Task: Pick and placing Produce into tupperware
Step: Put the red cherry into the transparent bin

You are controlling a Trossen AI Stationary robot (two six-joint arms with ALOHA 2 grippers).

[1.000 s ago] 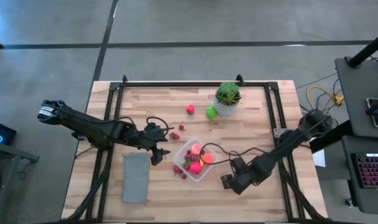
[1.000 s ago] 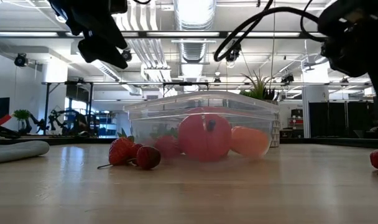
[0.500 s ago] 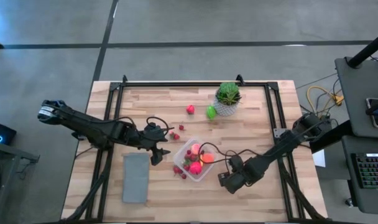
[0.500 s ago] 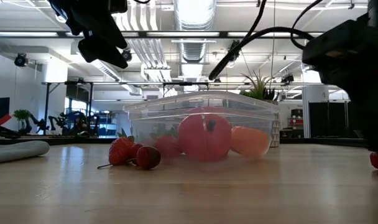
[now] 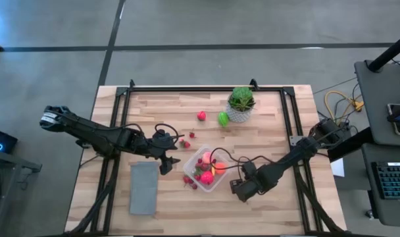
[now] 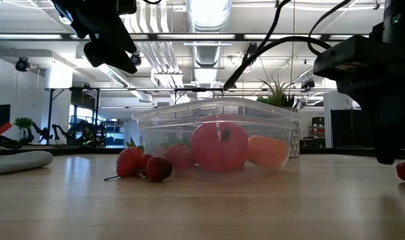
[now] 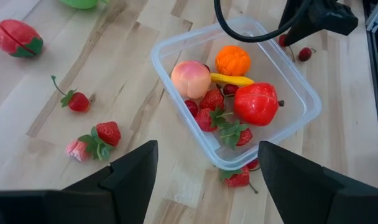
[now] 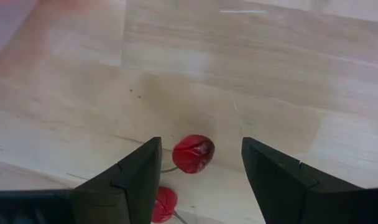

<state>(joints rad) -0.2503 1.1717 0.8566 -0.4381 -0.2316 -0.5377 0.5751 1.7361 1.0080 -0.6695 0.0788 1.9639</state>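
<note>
The clear tupperware (image 5: 210, 170) sits mid-table holding a peach (image 7: 190, 79), an orange (image 7: 232, 60), a big red piece (image 7: 256, 102), a yellow piece and strawberries. Loose strawberries (image 7: 105, 134) lie on the wood to its left, and a red piece (image 5: 201, 116) and a green piece (image 5: 223, 119) lie farther back. My right gripper (image 8: 201, 152) points down, open, just right of the box, its fingers on either side of a red cherry (image 8: 192, 154). A second cherry (image 8: 164, 202) lies beside it. My left gripper (image 5: 167, 164) hovers open to the left of the box.
A spiky plant in a white pot (image 5: 241, 104) stands at the back, right of the green piece. A flat grey rectangle (image 5: 144, 187) lies near the front left. Black frame rails (image 5: 289, 125) run along the table's edges. Bare wood lies in front of the box.
My right gripper has sunk toward the table and shifted slightly toward the table's left, closer to the tupperware, tipping more steeply downward. My left arm and the produce have kept still.
</note>
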